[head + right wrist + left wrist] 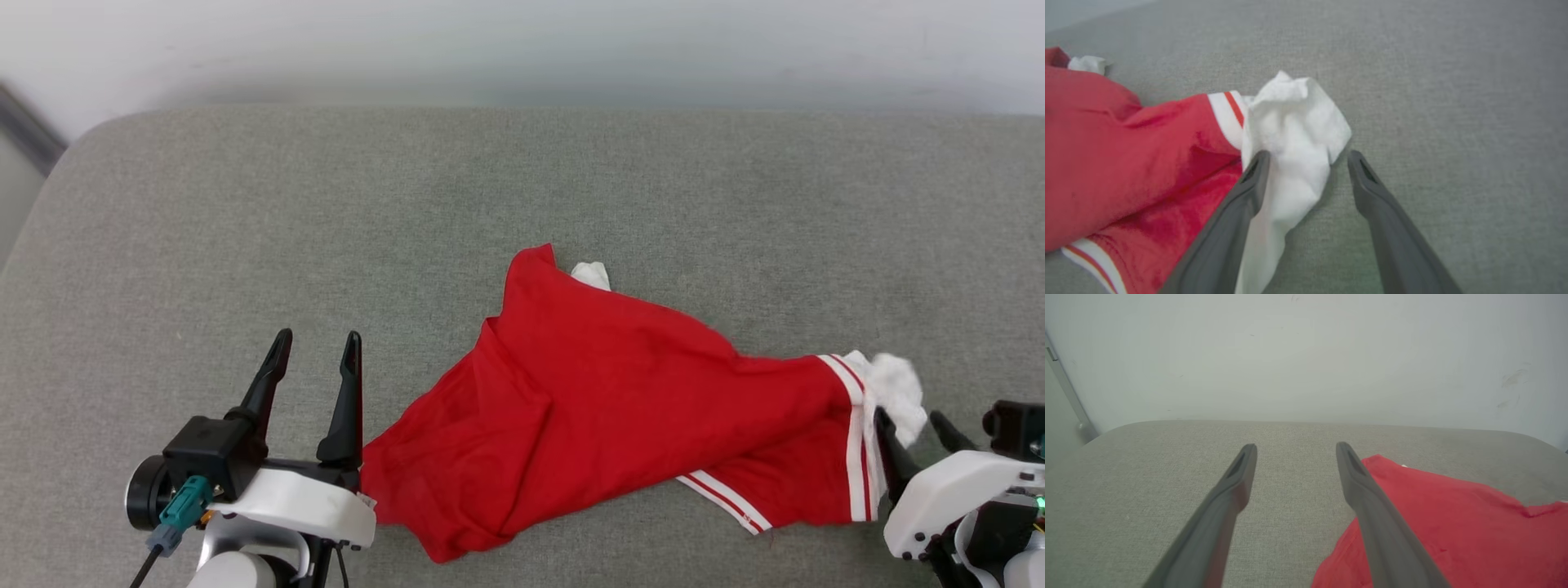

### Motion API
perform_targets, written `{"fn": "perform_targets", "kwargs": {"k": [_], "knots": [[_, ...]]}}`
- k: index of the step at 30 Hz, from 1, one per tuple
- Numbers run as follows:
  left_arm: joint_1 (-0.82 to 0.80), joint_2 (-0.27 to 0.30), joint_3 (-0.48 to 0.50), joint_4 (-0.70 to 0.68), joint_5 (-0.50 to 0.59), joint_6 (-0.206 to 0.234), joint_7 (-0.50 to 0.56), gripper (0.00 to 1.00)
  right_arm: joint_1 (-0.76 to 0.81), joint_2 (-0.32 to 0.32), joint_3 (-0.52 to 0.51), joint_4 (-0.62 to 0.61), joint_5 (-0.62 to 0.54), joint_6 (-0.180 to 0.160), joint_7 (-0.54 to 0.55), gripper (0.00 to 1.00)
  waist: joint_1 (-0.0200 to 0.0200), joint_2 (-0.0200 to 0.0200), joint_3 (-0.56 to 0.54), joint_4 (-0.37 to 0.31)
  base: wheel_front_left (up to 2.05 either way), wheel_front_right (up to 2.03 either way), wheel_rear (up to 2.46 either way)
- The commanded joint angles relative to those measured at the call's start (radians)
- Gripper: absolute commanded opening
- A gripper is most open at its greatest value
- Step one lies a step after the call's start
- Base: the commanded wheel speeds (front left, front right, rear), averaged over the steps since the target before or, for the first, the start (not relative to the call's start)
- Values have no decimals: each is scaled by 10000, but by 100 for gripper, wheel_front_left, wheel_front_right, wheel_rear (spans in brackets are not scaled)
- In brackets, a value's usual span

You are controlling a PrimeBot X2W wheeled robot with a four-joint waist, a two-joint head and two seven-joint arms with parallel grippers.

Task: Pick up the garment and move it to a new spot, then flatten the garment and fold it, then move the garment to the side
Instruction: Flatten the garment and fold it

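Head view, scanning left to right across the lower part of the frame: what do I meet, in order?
left hand → shirt → right hand

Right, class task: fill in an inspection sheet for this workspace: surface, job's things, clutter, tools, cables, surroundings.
Surface: grey fabric surface, rounded corner.
Job's things: red T-shirt crumpled, unfolded; white sleeve bunched at its right end.
Clutter: nothing seen.
Tools: left tool open, beside the shirt's left end; right tool open, sleeve against one finger.
Cables: black cable with teal plug at left wrist.
Surroundings: pale wall behind.
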Motion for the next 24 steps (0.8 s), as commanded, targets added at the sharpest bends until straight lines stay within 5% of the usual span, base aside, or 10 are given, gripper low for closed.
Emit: {"fn": "perform_targets", "kwargs": {"k": [1,10,24], "knots": [[120,47,12,1,-43,59,35,100,-18,91,-51,-59,-21,-7,-464,100,-1,0,-99,-34,0,0,0],[560,193,75,38,-172,235,250,100,275,292,145,-881,-755,-7,-3218,100,-1,0,-803,-290,0,0,0],[934,526,31,196,-373,377,1049,100,1910,722,1390,-3220,-1018,-7,-2756,100,-1,0,-1596,-749,0,0,0]]}}
